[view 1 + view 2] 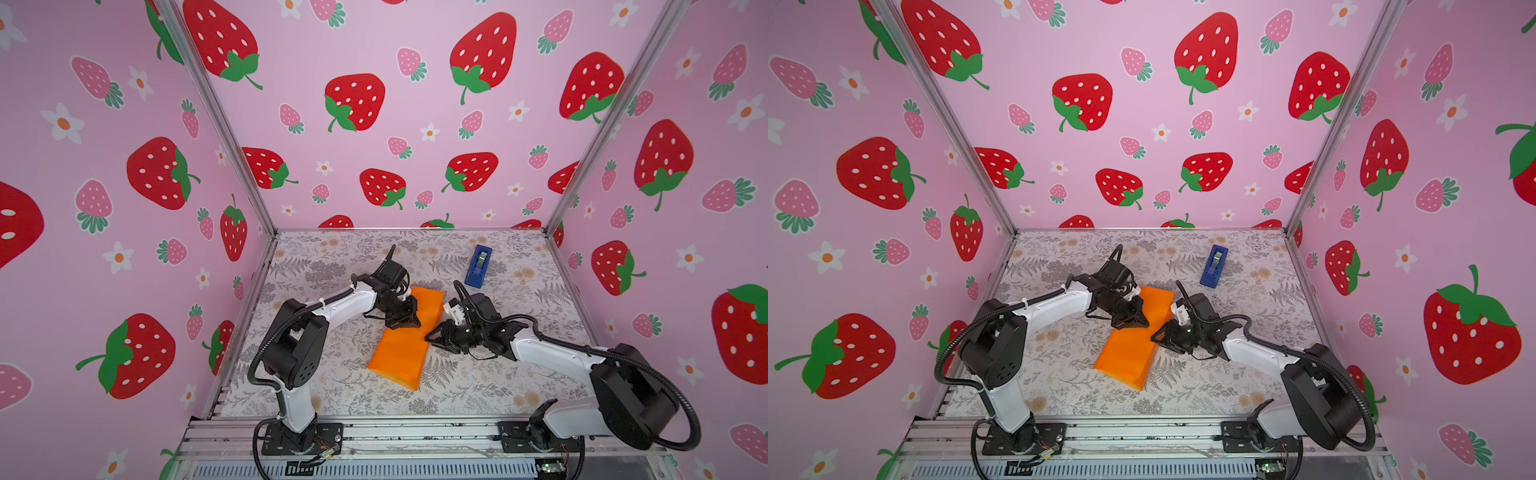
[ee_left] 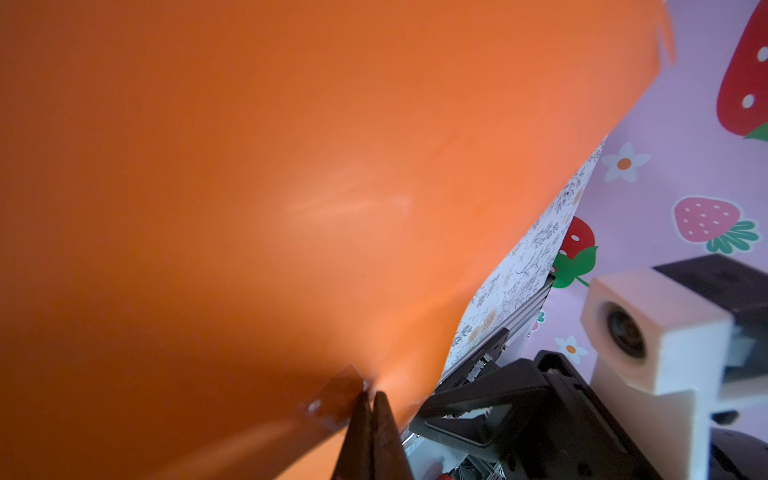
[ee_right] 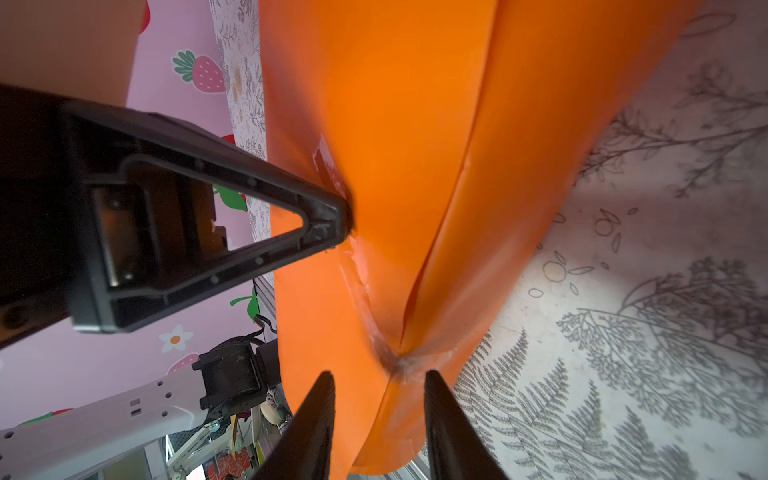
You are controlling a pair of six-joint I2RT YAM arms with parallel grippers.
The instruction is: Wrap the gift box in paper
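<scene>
Right hand released beside seam; left hand clenched, pressing paper. Gift box hidden inside; wrap-around done, ends apparently unfolded.

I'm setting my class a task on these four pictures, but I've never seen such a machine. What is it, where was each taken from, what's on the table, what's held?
Two robot arms stand at a table, each ending in a two-fingered hand. Both top views look down on the whole scene; the other two come from cameras on the wrists. On the floral table cover lie the orange paper, folded into a long bundle, and a blue tape dispenser. No gift box shows; it may be inside. The left hand, shut, presses its tip on the paper. The right hand is open beside it, holding nothing.
</scene>
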